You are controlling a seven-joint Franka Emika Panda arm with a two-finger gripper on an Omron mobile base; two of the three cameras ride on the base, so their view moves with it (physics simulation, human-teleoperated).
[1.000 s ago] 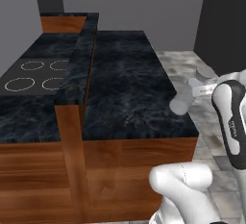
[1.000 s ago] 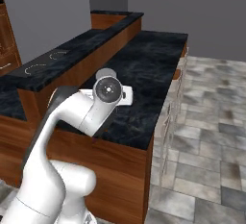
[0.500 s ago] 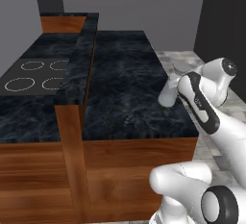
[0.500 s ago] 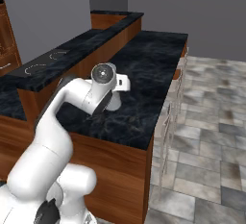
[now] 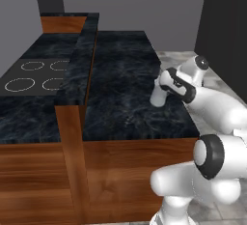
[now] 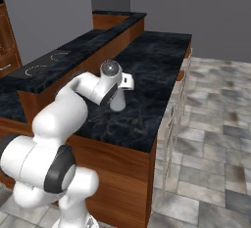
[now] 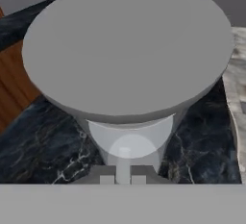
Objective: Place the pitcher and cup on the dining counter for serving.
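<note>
Cooktop rings (image 5: 36, 74), grey tiled floor (image 6: 215, 124)

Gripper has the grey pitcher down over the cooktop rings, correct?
Not the cooktop rings. In the left base view the gripper has the grey pitcher down over the wide black slab, across the raised ledge from the rings.

Pitcher (image 5: 157, 95), pale grey: upper part hidden behind the arm in left base view; in right base view (image 6: 117, 101) only the lower body shows below the wrist. Hand view: pitcher (image 7: 129, 50) looms close, handle and spout not discernible. Gripper (image 7: 123, 177): fingers mostly cut off at the bottom edge, grip on the pitcher unclear. Cooktop rings (image 5: 34, 74) partly hidden by the raised ledge.
</note>
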